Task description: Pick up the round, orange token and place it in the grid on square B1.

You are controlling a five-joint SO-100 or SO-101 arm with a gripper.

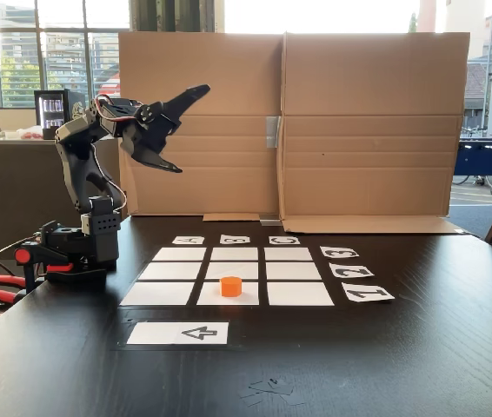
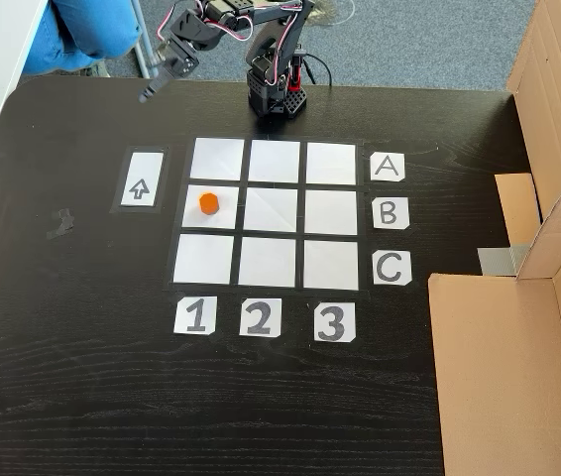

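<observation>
The orange token point(image 1: 231, 286) point(image 2: 209, 203) stands upright on square B1 point(image 1: 247, 298) point(image 2: 224, 215), the cell of the grid point(image 1: 288, 271) point(image 2: 274, 263) in line with the "B" card point(image 2: 388, 212) and the "1" card point(image 2: 194, 317). It sits near that cell's middle in the fixed view from above. My gripper point(image 1: 192, 129) point(image 2: 162, 61) is raised high in the air near the arm's base point(image 1: 89, 248) point(image 2: 273, 94), well away from the token. It is open with nothing between its fingers.
A white strip with a black arrow point(image 1: 179, 333) point(image 2: 141, 179) lies beside the grid. A cardboard wall point(image 1: 359, 130) point(image 2: 518, 367) stands along the far table edge. Red-handled clamps point(image 1: 3, 291) hold the base. Something blue point(image 2: 87, 30) sits beyond the table.
</observation>
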